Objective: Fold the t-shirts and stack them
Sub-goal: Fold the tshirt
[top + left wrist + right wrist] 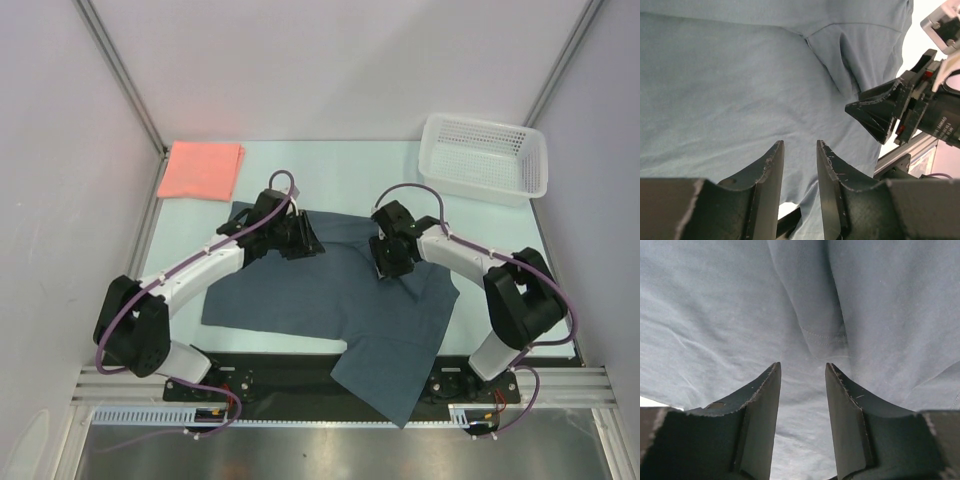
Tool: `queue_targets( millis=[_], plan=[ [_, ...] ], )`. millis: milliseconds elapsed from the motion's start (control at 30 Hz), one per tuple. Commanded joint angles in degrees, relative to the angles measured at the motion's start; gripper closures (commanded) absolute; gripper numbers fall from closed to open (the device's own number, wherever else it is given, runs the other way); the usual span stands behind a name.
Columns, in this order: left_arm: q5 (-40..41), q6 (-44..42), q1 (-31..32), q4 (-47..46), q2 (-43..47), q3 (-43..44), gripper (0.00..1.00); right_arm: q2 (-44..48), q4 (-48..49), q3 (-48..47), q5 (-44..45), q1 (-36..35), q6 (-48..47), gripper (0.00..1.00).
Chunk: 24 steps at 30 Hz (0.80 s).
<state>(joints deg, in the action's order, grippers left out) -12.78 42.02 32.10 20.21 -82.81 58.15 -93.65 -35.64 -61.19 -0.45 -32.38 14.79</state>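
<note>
dark blue-grey t-shirt (330, 300): lies spread out, mostly flat, across the middle of the bench (340, 170); one part reaches the near edge and hangs over it between the two arm bases. soft creases run through the cloth, and a stitched hem shows in the right wrist view.
salmon-pink t-shirt (202, 168): a folded rectangle in the far left corner of the bench, apart from the dark shirt, near its far left corner.
left gripper (300, 238): pointed down over the far left part of the dark shirt, close to its far edge. in its wrist view the fingers (771, 160) stand apart with a narrow gap, bare cloth showing between them; nothing is pinched.
right gripper (388, 262): pointed down over the far right part of the dark shirt, near a sleeve. its fingers (765, 390) are spread, with the cloth below them and a ridge of fabric running towards the gap; they pinch nothing.
grippers together: near each other over the far half of the shirt, not touching; the right one's fingertips show at the edge of the left wrist view.
white mesh basket (487, 155): upright in the far right corner of the bench, well apart from both shirts.
</note>
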Motion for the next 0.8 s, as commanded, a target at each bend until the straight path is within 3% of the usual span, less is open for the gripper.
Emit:
queue_targets(
  millis=[0, 400, 633, 767],
  plan=[
    [-1.2, 0.5, 0.0, -1.0, 2.0, -0.3, 0.63, -1.7, 1.4, -1.2, 0.4, -0.1, 0.2, 0.54],
    [-0.1, -0.1, 0.0, 0.1, 5.3, -4.1, 0.63, -4.7, 2.9, -3.8, 9.4, -0.2, -1.4, 0.61],
    [-1.3, 0.3, 0.0, 0.0, 5.6, -6.0, 0.60, -7.6, 2.8, -8.2, 9.2, 0.7, -2.0, 0.91],
    [-3.0, 1.5, 0.0, -1.2, 6.0, -7.3, 0.60, -8.0, 3.8, -9.9, 12.5, 1.2, -2.2, 0.96]
  ],
)
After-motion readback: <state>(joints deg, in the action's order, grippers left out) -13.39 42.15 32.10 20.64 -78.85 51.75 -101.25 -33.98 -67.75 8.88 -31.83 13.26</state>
